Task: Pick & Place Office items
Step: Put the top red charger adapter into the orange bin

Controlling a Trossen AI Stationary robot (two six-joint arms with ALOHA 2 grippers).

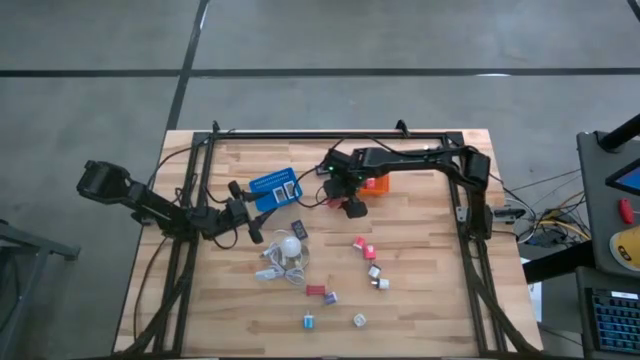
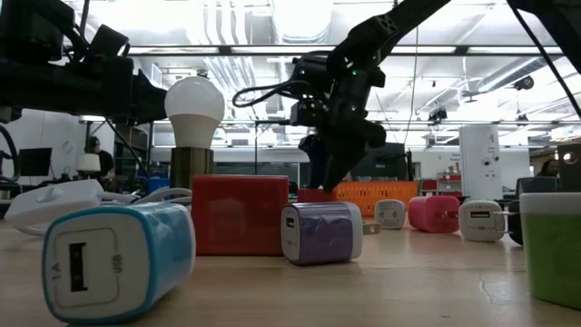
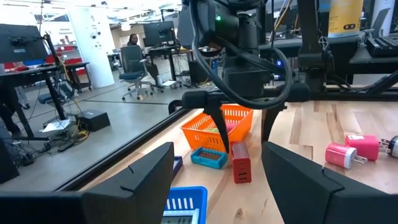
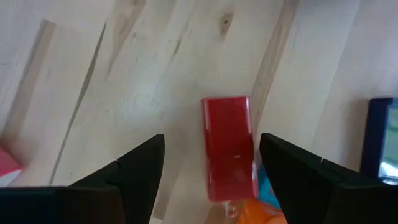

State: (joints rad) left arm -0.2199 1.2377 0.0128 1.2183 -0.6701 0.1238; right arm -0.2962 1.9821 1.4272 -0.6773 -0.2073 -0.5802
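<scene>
On wooden table, scattered office items

Wooden table under scattered chargers, baskets.

- We see a grey concrete floor around the wooden bench.
- We see office chairs, desks and bright ceiling lights beyond.

Red block on pale wood-grain worktop; orange mesh basket, blue basket far left; pink charger; fingers black.
</scene>
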